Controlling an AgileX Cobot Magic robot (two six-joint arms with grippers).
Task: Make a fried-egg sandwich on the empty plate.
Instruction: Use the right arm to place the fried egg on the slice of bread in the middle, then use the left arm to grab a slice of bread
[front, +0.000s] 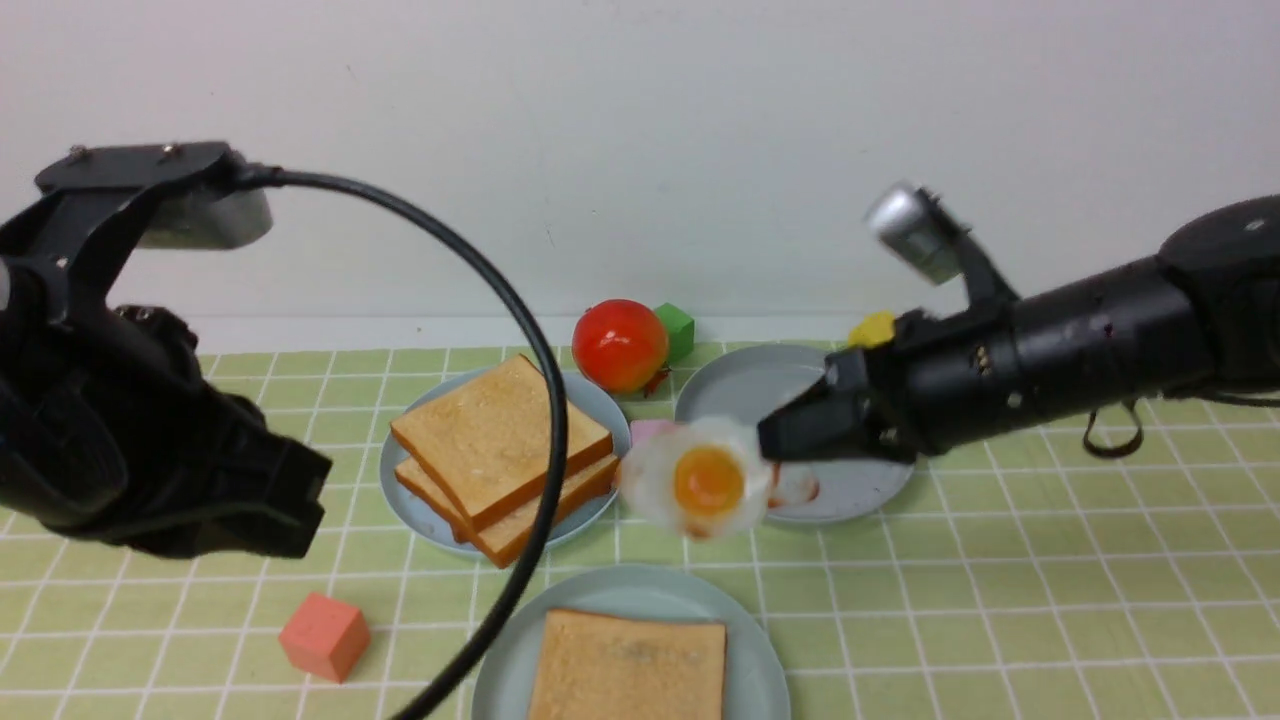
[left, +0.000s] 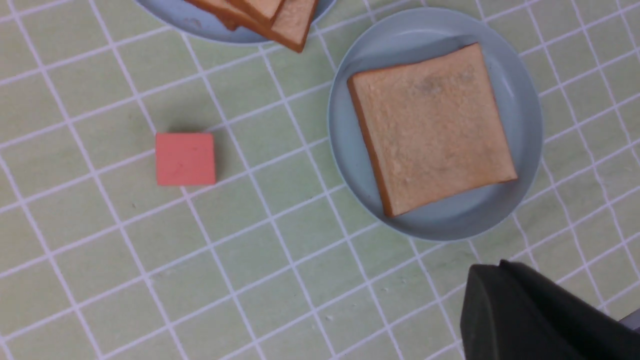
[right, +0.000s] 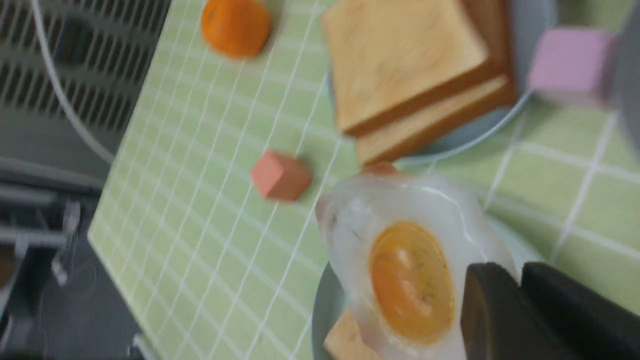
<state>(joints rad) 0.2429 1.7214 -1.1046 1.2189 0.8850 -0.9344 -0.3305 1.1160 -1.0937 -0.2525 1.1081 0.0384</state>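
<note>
My right gripper (front: 770, 440) is shut on the rim of the white fried egg (front: 705, 480) with its orange yolk and holds it in the air, between the two back plates and above the far edge of the near plate. In the right wrist view the egg (right: 400, 260) hangs from the shut gripper (right: 517, 272). The pale aqua plate (front: 500, 660) at the front carries one toast slice (front: 628, 665). The left wrist view shows that plate (left: 450, 225) and toast (left: 430, 127). My left gripper (left: 487, 267) is shut and empty, raised at the left (front: 290, 500).
A grey-blue plate (front: 410, 500) holds two stacked toast slices (front: 500, 450). Another grey-blue plate (front: 760, 385) lies under my right arm. A tomato (front: 620, 345), green cube (front: 677, 330), pink cube (front: 650, 430) and salmon cube (front: 325, 635) lie around. The left arm's cable (front: 540, 400) arcs across.
</note>
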